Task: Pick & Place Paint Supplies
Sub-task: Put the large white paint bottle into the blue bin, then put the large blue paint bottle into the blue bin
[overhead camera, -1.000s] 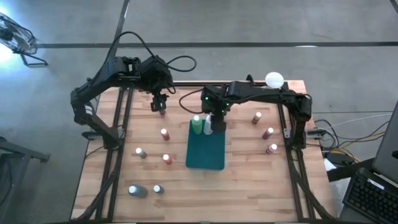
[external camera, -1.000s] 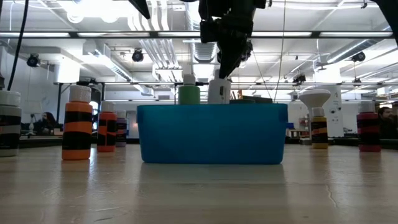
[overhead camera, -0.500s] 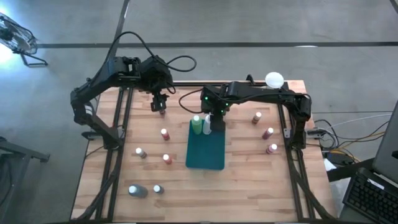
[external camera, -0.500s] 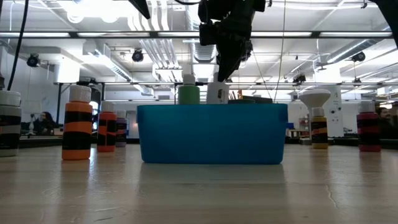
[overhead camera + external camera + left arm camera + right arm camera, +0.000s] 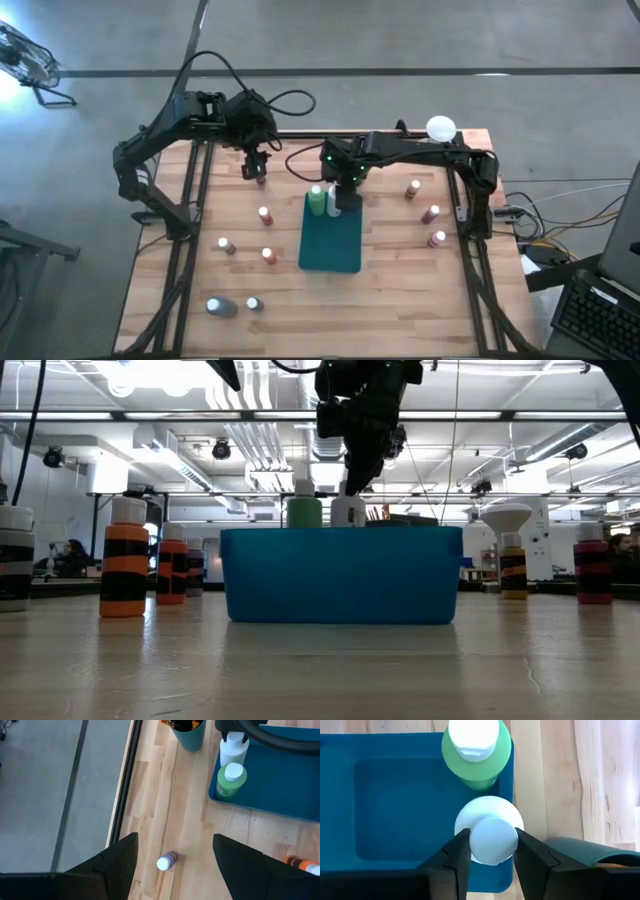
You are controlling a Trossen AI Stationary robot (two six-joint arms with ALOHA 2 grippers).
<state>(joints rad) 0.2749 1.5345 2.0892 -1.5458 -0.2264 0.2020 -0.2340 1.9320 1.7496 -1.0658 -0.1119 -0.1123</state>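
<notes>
The right arm reaches from its base at the desk's 3 o'clock edge toward the centre, its forearm lying nearly level and its wrist turned straight down. The right claw point(image 5: 341, 196) hangs a little toward 12 o'clock of the middle, and its two dark fingers point(image 5: 456, 857) press on opposite sides of a white bottle point(image 5: 489, 836). The left arm rises from the 9 o'clock side and arches over the desk toward 11 o'clock. The left claw point(image 5: 254, 168) points downward there, fingers point(image 5: 119, 861) spread apart, gripping nothing.
</notes>
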